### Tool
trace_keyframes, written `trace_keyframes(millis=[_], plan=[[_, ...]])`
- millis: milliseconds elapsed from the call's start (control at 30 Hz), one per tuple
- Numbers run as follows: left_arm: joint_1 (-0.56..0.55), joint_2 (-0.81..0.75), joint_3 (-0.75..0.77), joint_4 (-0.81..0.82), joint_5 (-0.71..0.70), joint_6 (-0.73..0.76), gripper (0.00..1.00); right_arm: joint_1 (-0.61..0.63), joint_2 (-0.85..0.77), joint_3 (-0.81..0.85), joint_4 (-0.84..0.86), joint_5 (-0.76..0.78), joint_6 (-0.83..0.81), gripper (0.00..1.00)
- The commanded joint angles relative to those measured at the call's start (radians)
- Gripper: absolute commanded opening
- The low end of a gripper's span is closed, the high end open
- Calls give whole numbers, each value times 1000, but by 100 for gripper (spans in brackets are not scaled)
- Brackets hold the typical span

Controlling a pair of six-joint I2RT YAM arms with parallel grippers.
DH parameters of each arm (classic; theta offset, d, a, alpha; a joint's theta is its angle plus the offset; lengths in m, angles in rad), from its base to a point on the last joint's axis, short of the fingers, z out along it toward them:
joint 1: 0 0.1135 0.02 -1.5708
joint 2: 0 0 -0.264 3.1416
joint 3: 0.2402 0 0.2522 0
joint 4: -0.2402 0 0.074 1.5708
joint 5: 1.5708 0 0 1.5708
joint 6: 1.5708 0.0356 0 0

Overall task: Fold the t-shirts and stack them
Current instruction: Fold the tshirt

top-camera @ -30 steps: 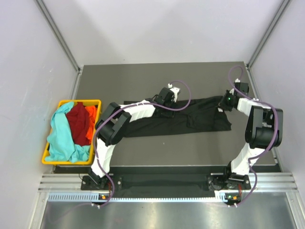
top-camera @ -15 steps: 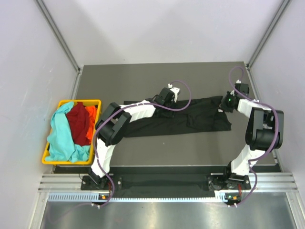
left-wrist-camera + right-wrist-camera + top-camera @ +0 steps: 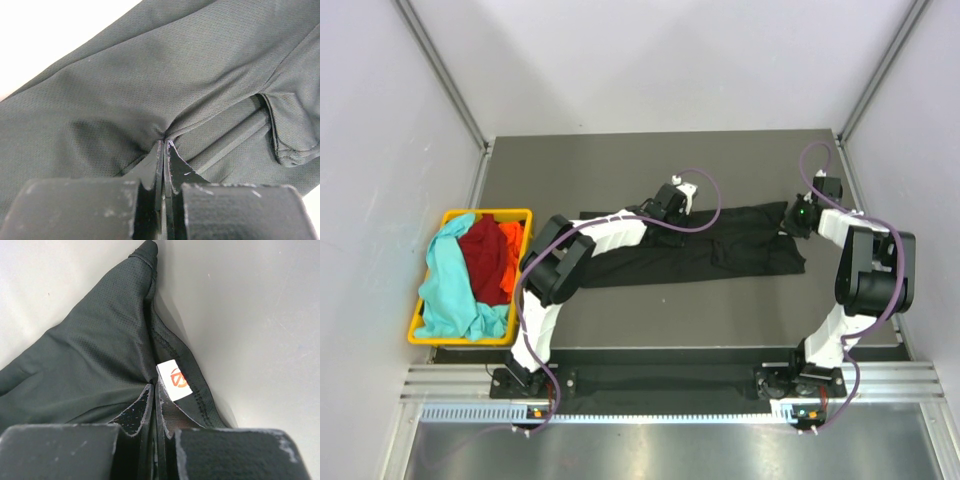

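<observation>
Step in hand: folding the first shirt. The black shirt (image 3: 720,245) lies on the table (image 3: 620,160) as a long strip spanning both grippers.

Left gripper (image 3: 164,145): jaws pressed together, pinching a pucker of black cloth at the tips, with creases running out from the pinch.
Right gripper (image 3: 154,387): jaws also closed on the black cloth. The white label (image 3: 175,381) sits just beside the tips and the collar seam runs on ahead.

The teal (image 3: 445,285), red (image 3: 480,258) and orange (image 3: 510,262) shirts are heaped in the basket (image 3: 488,213), well apart from both grippers, out past the left arm's elbow.

Judgement: the left grip looks set mid-cloth, the right one at the collar. The next move is likely to let go of the cloth. It calls for both arms rising together, with the cloth kept taut between them and no slip.

Views: the top view gives the layout and the basket, but not the jaws. The wrist views show the pinches. Only the right one shows the label. Only the left shows a hemmed flap (image 3: 292,135), perhaps a sleeve, ahead-right of the tips.
</observation>
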Motion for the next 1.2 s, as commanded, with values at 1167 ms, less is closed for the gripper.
trace_keyframes(millis=[1167], plan=[[99, -328, 11, -486, -188, -111, 31, -8, -178, 60, -212, -8, 23, 22]])
